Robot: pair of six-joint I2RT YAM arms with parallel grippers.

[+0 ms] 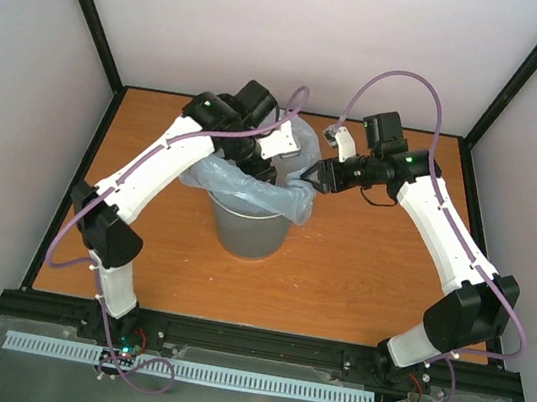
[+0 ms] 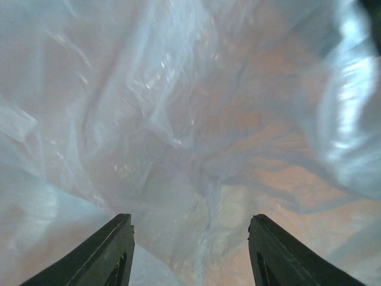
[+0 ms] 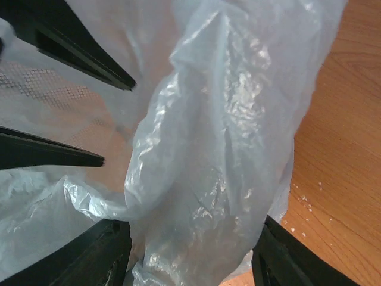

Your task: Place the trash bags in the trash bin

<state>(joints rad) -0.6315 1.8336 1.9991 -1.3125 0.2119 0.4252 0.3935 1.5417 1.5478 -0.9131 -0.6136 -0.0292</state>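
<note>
Top view: I see a wood table (image 1: pixel 360 265), pale walls (image 1: pixel 28 54). Bag (image 1: pixel 250 190) lines the bin (image 1: pixel 248 233). Right gripper (image 1: pixel 310 179) part open at the bag's edge; left gripper (image 1: pixel 265 172) released inside.

A round grey mesh bin (image 1: pixel 249 229) stands upright mid-tabletop, a crumpled, pale blue translucent plastic trash bag (image 1: pixel 250 186) draped over its rim.

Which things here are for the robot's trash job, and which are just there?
For the job:
- trash bag, draped over the bin's rim
- trash bin
- left gripper, inside the bag
- right gripper, at the bag's edge

Just there:
- wooden table
- purple cables
</note>
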